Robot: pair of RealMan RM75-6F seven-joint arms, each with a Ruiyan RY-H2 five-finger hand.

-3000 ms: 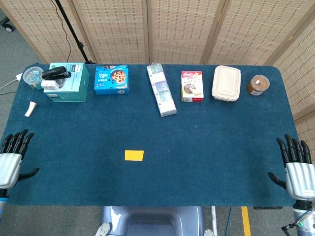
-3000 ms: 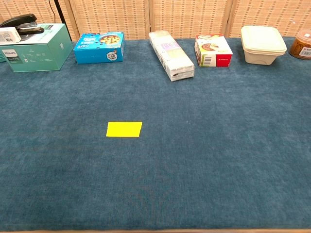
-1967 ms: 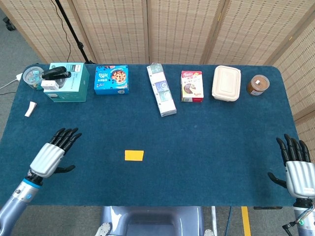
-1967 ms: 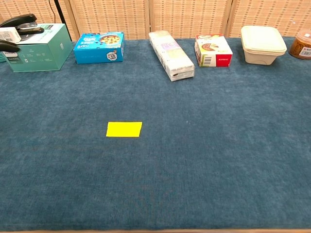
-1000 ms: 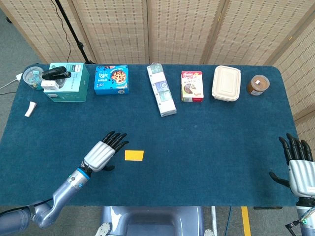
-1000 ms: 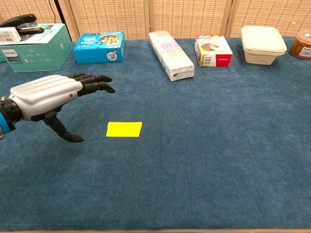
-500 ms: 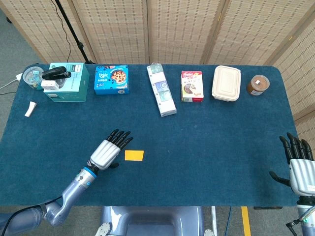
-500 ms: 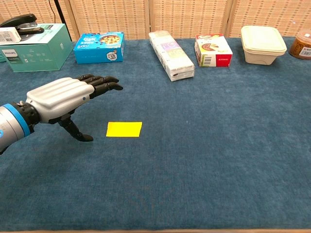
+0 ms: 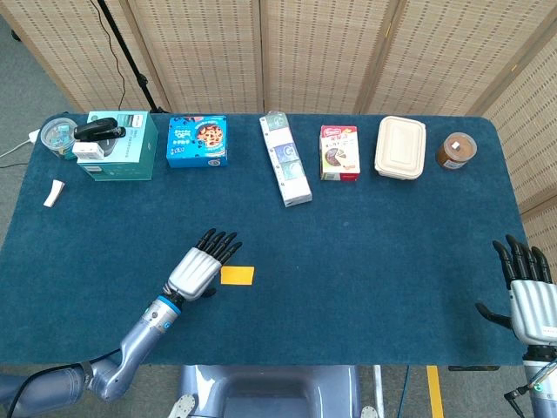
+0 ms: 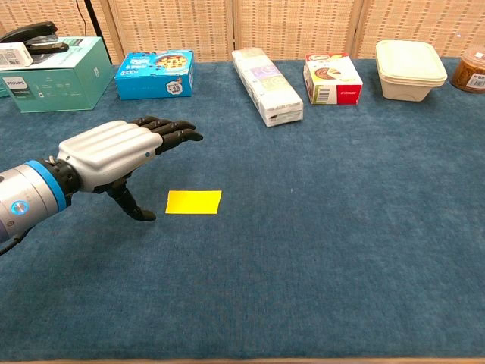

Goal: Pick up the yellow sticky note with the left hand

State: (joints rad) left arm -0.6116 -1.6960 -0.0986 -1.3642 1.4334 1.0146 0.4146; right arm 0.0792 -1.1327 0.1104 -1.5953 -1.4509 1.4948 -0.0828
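1. Woven cane folding screens [image 9: 322, 52] stand behind your table [image 9: 365, 252], which is covered in dark blue carpet-like cloth.
2. Your yellow rectangular sticky note [image 9: 237, 275] lies flat on the cloth in the near left-of-centre part of the table, apart from every other object.
3. Your left hand [image 9: 198, 266], silver-backed with black fingers, sits just left of the note, palm down. Its fingers are stretched out and spread, and it holds nothing. From the chest camera the left hand [image 10: 114, 155] hovers above the cloth with the thumb hanging down near the note's left edge; whether the thumb touches the cloth cannot be told.
4. Your right hand [image 9: 529, 292] is at the near right edge of the table, fingers spread and pointing forward, holding nothing.
5. Along the far edge, from left to right, stand a teal cardboard box [image 9: 122, 148] with a black stapler [image 9: 97, 131] on top, a blue biscuit box [image 9: 197, 141], a long clear-wrapped pack [image 9: 285, 160], a small red and white carton [image 9: 339, 152], a cream lidded food container [image 9: 400, 147] and a brown round tub [image 9: 456, 150].
6. A clear round cup [image 9: 57, 135] sits left of the teal box, and a small white piece [image 9: 54, 192] lies near the left edge.
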